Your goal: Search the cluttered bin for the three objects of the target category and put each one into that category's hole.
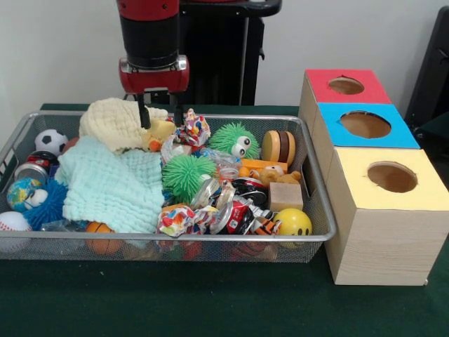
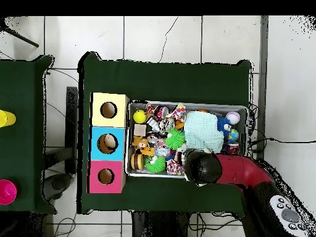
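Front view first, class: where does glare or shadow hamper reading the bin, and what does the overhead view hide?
Front view: foil wrappers glint mid-bin; the yellow box's hole is shadowed inside. Overhead view: the arm covers one bin corner.

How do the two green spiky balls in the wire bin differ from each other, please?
The far green spiky ball shows a pair of googly eyes; the near green spiky ball shows none. The far one lies beside the round wooden toy, while the near one sits against the mint cloth in the middle of the bin. Both are bright green, round and covered in soft spikes.
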